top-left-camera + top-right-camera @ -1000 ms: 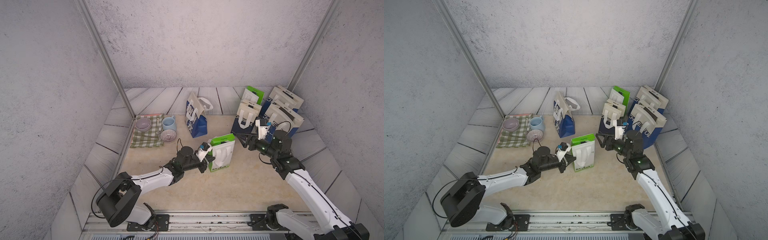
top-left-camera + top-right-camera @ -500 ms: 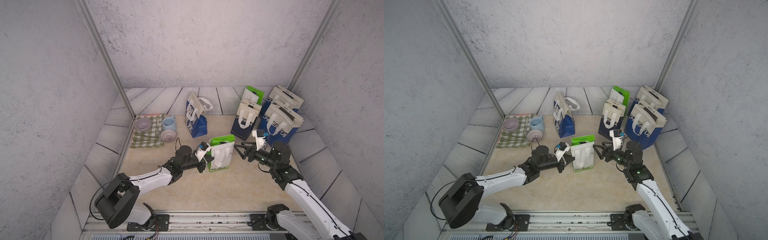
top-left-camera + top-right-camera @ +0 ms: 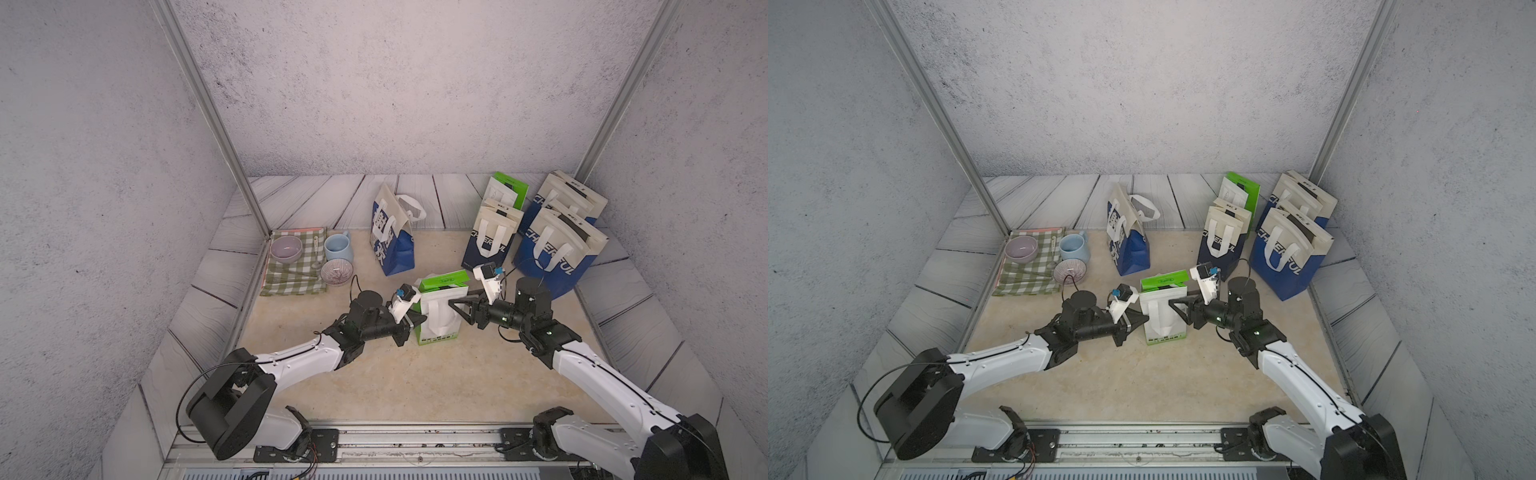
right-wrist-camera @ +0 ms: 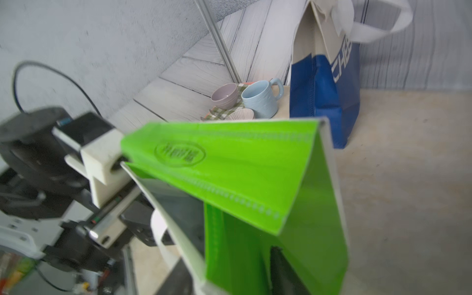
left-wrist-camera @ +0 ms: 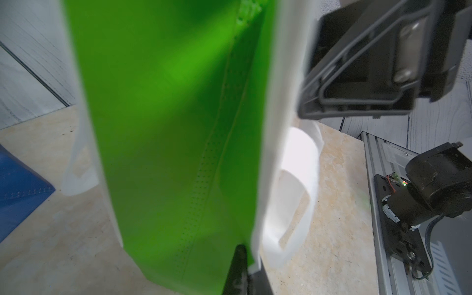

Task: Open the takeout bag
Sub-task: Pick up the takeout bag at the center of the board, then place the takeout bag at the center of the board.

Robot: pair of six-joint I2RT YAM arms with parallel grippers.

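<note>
The takeout bag (image 3: 439,309) (image 3: 1163,309) is a small white bag with green sides and a green folded top, standing upright mid-table in both top views. My left gripper (image 3: 417,321) (image 5: 251,270) is shut on the white front edge at the bag's left side. The green side panel (image 5: 173,127) fills the left wrist view. My right gripper (image 3: 454,304) (image 4: 229,258) is at the bag's right side. It is closing over the corner there, with one finger (image 4: 282,270) on the green side and the other outside the white front panel. The green top flap (image 4: 229,163) lies folded over.
Behind the takeout bag stand a blue-and-white bag (image 3: 392,237), a navy bag (image 3: 490,237), two large blue bags (image 3: 559,253) and a green one (image 3: 505,193). At the back left a checked cloth (image 3: 291,278) carries bowls and a blue mug (image 3: 337,247).
My right gripper came down and left from beside the navy bag to the takeout bag's right side, and its jaws are closing there. My left gripper kept its hold on the left edge.
</note>
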